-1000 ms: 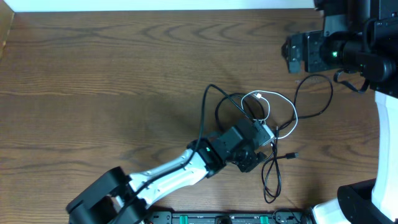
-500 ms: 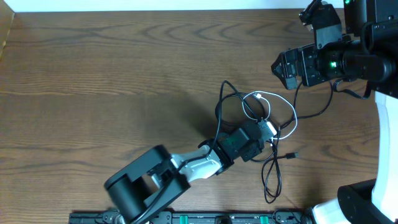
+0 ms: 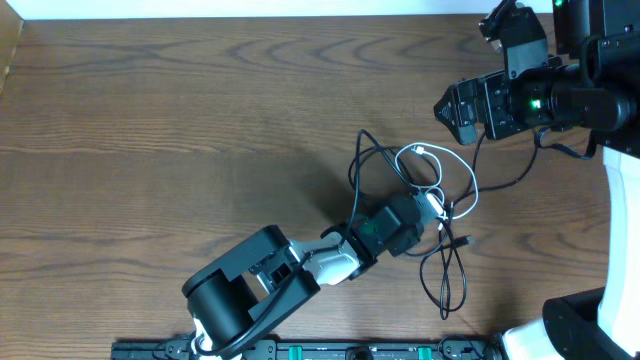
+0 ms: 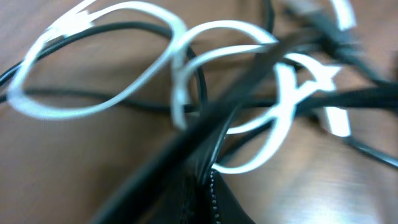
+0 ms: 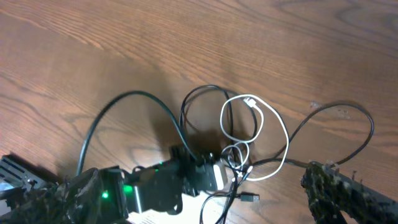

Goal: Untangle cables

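The cables lie tangled right of the table's middle. A white cable (image 3: 424,150) loops over black cables (image 3: 358,150), and a long black loop (image 3: 445,285) trails toward the front edge beside a small black plug (image 3: 463,241). My left gripper (image 3: 437,208) is low in the tangle. In the left wrist view its jaws (image 4: 208,186) are shut, with a black cable (image 4: 249,81) running diagonally into them under the white loops (image 4: 180,68). My right gripper (image 3: 442,108) hovers open above and to the right. Its view shows the white cable (image 5: 273,134) and the plug (image 5: 250,198).
A further black cable (image 3: 510,180) arcs right toward the white robot base (image 3: 625,200). A black rail (image 3: 350,350) runs along the front edge. Bare wooden table (image 3: 150,120) stretches to the left and back.
The left gripper's jaws closed in the tangle and its arm folded back. The white loop, the plug and the lower black loop shifted slightly. The right gripper shifted slightly, then held still.
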Tool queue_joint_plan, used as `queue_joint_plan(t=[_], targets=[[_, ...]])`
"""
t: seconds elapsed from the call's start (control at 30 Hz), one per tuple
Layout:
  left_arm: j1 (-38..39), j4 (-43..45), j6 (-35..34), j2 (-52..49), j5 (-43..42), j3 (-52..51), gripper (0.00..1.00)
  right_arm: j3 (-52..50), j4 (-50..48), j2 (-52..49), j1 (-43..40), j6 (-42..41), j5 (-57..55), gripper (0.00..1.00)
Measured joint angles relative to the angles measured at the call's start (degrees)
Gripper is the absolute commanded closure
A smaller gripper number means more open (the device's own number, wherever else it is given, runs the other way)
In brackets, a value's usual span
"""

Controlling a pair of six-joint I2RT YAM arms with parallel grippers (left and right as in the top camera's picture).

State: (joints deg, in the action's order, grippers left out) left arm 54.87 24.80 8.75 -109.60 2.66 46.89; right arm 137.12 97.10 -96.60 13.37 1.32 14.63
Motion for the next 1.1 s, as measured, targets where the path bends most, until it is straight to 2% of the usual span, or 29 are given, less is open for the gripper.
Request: queue_joint_plan(t=[0.13, 0.4, 0.53, 0.6, 0.67, 0.77, 0.87, 1.03, 1.1], targets=[[-4.0, -1.6, -1.8, 1.7, 4.0, 0.0, 0.93, 0.0, 0.0, 0.0, 0.0, 0.0, 0.0, 0.01], [-20.7, -12.6, -6.0, 18.4, 8.2, 0.0, 0.92, -0.4, 0.0, 0.0, 0.0, 0.2, -0.1, 0.01], [-26.1, -18.4, -6.6, 23.6, 7.6, 0.0, 0.92, -3.0, 0.0, 0.0, 0.2, 0.4, 0.0, 0.01], [-28.1, -20.5, -6.9, 24.9, 4.9, 0.0, 0.92, -5.1, 0.0, 0.0, 0.7, 0.4, 0.0, 0.01], [-29.4, -22.4, -7.1, 25.2, 0.6, 0.0, 0.85, -7.8, -0.1, 0.0, 1.8, 0.6, 0.1, 0.01], [-29.7, -26.1, -7.1, 25.2, -5.7, 0.0, 0.64, -12.8, -0.5, 0.0, 3.8, 0.9, 0.2, 0.01], [-29.2, -28.7, -7.6, 25.2, -10.1, 0.0, 0.54, -18.2, -2.2, 0.0, 6.3, 1.3, 0.2, 0.01], [-28.8, -33.0, -7.5, 25.2, -16.1, 0.0, 0.54, -26.8, -10.5, 0.0, 9.9, 1.9, 0.2, 0.01], [-28.8, -35.0, -7.5, 25.2, -18.8, 0.0, 0.58, -30.8, -16.5, 0.0, 10.6, 2.1, 0.2, 0.01]])
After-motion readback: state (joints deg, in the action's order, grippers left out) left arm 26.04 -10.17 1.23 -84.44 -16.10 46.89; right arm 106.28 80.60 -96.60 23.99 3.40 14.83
